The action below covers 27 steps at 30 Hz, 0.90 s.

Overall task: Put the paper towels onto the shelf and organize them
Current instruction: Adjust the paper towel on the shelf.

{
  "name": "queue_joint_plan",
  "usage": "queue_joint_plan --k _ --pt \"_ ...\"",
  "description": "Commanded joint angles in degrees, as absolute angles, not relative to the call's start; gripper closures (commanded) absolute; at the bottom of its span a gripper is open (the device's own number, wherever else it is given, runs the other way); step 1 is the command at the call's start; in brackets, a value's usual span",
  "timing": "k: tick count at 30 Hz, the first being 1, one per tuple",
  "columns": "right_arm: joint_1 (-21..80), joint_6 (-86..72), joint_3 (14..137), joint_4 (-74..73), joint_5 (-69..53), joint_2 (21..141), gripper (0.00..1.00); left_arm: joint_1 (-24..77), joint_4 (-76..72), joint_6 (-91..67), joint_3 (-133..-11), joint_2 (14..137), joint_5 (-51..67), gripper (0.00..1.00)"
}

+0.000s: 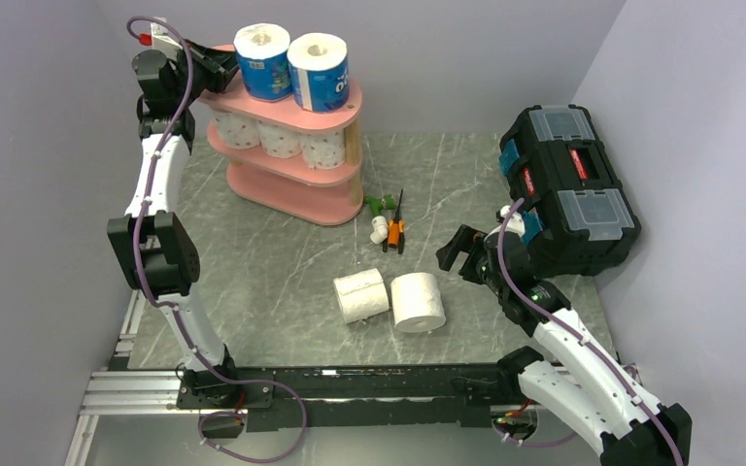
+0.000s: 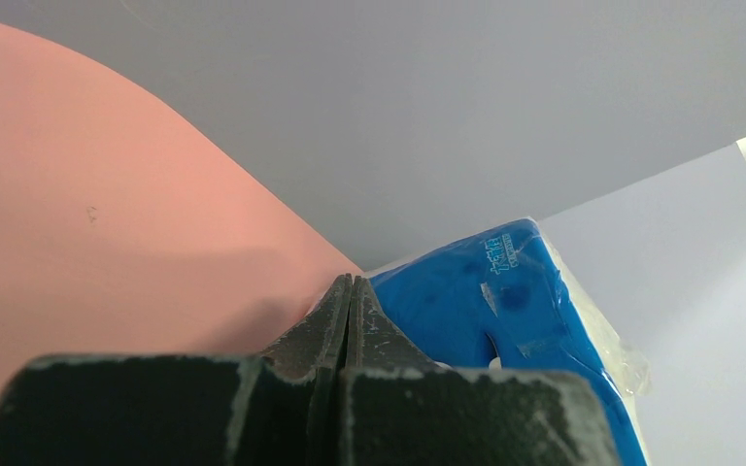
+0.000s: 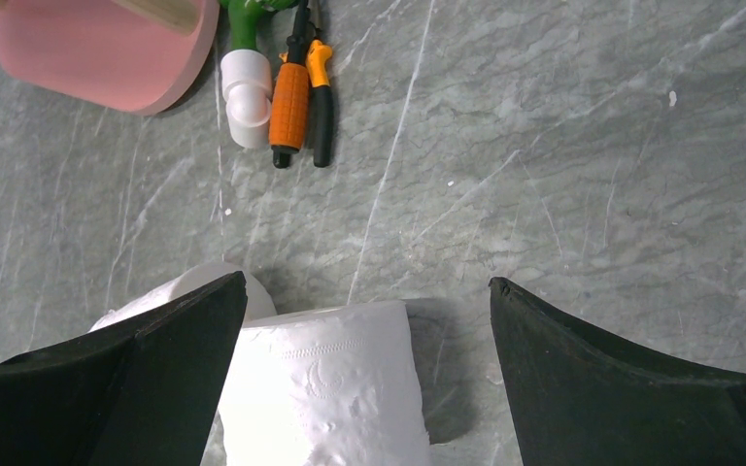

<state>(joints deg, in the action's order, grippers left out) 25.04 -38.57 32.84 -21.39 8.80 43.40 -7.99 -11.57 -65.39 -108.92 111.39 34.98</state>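
Now my right gripper [image 3: 367, 282] hangs wide, empty, a plain roll [image 3: 321, 388] off to one side; next I should keep this gripper still. My left gripper [image 2: 348, 286], clamped on nothing, perhaps touches the blue-wrapped roll [image 2: 486, 301] beside it.

From above, the top board of the shelf [image 1: 335, 121] covers the tops of the pink-dotted rolls [image 1: 280, 141] beneath it. At the left wrist, the blue-wrapped roll [image 2: 505, 311] shows one corner, the rest behind the left gripper [image 2: 348, 291]. At the right wrist, the bottom edge cuts the plain roll [image 3: 325, 388], and the right gripper [image 3: 365, 280] hides most of a second roll [image 3: 189, 283].
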Motion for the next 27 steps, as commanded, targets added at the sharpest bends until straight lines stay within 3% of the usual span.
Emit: queue_joint_plan --k 1,14,17,24,27 --pt "24.8 -38.5 33.6 -20.3 9.0 43.1 0.02 -6.5 -13.4 -64.3 -108.3 110.9 37.7 1.00" --pt "24.8 -38.8 33.5 -21.2 9.7 42.2 0.02 -7.6 -12.4 -64.2 -104.7 107.3 35.0 0.97" --pt "24.8 -38.8 33.7 -21.5 9.7 42.2 0.01 -9.4 -14.2 -67.0 -103.5 106.5 35.1 0.89" --pt "24.8 -38.9 33.8 -21.8 9.4 41.6 0.01 -13.3 -11.4 -66.5 -102.1 102.3 33.1 0.57" --pt "24.9 -39.0 33.9 -21.8 9.2 41.6 0.01 -14.6 -8.9 -65.7 -100.9 99.5 31.5 0.49"
